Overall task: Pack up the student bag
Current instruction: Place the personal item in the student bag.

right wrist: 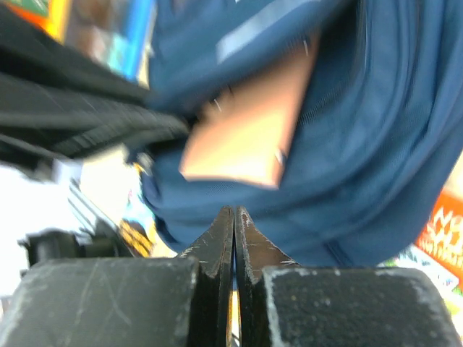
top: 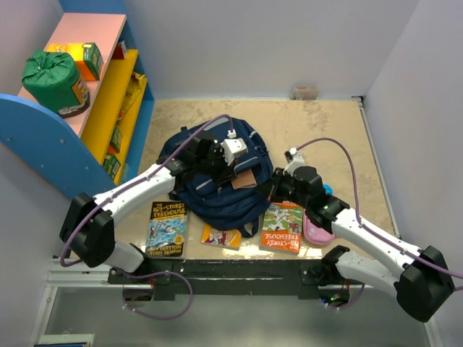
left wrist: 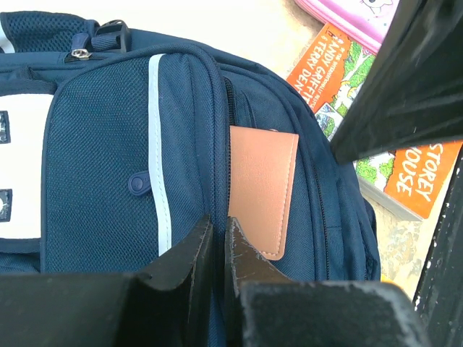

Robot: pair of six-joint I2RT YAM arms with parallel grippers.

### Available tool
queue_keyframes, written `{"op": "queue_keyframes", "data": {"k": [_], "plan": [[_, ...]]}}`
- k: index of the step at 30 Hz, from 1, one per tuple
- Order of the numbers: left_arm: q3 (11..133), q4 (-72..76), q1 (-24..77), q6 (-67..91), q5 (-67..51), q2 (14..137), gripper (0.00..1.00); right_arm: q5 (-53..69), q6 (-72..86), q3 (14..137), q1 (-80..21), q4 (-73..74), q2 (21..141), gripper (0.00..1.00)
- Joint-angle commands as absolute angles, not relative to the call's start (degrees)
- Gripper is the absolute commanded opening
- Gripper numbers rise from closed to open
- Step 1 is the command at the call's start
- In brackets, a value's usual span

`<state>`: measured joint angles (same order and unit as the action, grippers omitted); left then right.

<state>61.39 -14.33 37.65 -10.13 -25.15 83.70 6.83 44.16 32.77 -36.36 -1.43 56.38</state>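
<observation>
My right claw (right wrist: pixel 234 211) is pressed shut on nothing, its tips aimed at the tan booklet (right wrist: pixel 246 137) just ahead. The booklet stands half out of a zip slot in the student bag (top: pixel 217 199), which lies flat mid-table between the arms. Its long side lies along the slot. My left claw (left wrist: pixel 217 228), narrowed to a sliver, appears to pinch the slot's lip just beside the booklet. The left arm is nearer the exposed end; I judge a straight push into the slot would seat it. An orange book (top: pixel 282 225) lies just beside the bag, not yet packed.
</observation>
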Motion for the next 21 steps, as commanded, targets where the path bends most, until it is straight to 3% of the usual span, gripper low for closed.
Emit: {"op": "queue_keyframes", "data": {"k": [1, 21], "plan": [[64.07, -11.07, 38.32, -10.81, -28.13, 83.58, 0.03, 9.32, 42.54, 31.29, -37.17, -6.85, 54.93, 0.0], [64.86, -12.22, 38.32, -11.69, -33.66, 83.76, 0.03, 3.17, 42.71, 40.42, -37.97, -20.03, 75.58, 0.0]]}}
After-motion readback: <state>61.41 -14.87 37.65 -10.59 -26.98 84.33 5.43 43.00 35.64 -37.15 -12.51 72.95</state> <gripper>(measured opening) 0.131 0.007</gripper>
